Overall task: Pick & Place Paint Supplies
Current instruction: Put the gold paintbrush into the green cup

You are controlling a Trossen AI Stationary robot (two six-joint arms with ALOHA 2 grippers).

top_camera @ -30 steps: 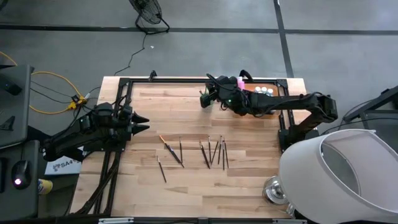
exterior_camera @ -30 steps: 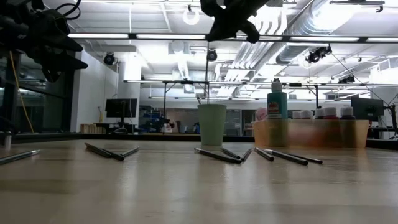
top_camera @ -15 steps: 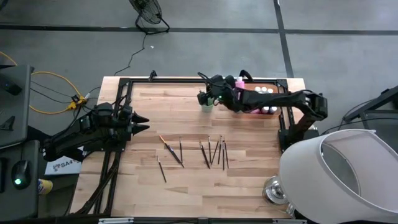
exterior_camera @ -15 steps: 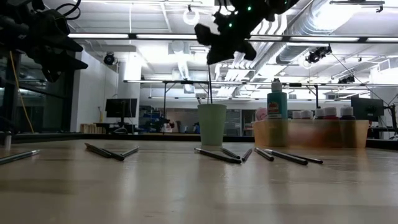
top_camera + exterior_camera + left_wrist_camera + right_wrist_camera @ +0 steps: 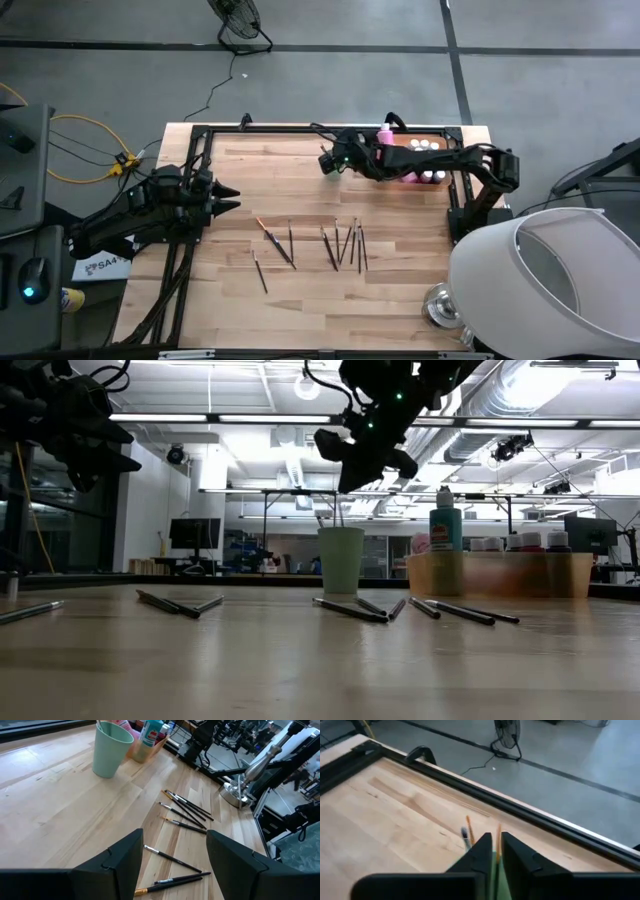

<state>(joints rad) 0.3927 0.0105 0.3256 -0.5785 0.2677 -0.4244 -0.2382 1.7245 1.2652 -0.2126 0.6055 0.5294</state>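
Over the bench's far edge, the right pincer [image 5: 345, 472] holds a brush [image 5: 497, 845] upright, cup [image 5: 341, 559] straight below. Left pincer [image 5: 228, 197] (part open) waits near the left edge.

overhead, table-level, two wrist cameras

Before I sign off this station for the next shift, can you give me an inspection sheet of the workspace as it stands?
Surface: wooden table, black frame along its edges.
Job's things: brushes lie loose mid-table; two stand in the green cup; teal bottle and small bottles in the orange tray.
Clutter: lamp at the table's front right corner.
Grippers: right gripper over the cup, fingers nearly together around a brush handle; left gripper waits at the table's left edge, fingers apart, empty.
Cables: yellow cable on the floor, left of the table.
Surroundings: fan on the floor beyond the table.
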